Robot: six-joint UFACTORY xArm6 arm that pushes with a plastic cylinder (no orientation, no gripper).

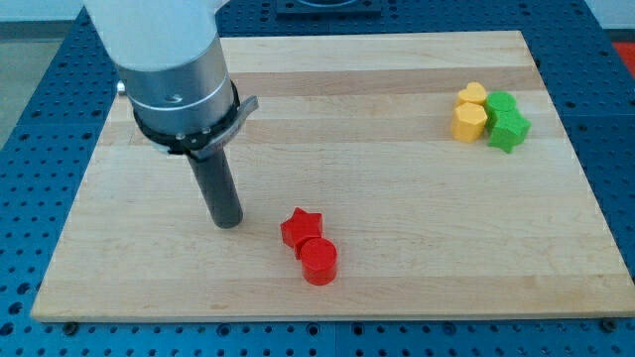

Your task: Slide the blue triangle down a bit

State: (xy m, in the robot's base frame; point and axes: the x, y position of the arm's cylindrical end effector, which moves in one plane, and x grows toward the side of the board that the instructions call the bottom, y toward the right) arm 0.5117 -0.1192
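No blue triangle shows in the camera view; it may be hidden behind the arm. My tip (228, 223) rests on the wooden board (397, 248) at the view's left of centre. A red star (301, 227) lies just right of my tip, with a gap between them. A red cylinder (318, 262) touches the star's lower right side.
At the view's upper right sits a tight cluster: a yellow heart-like block (472, 94), a yellow hexagon (468, 122), a green block (500, 103) and a green star (510, 130). The arm's grey body (169, 59) covers the board's upper left.
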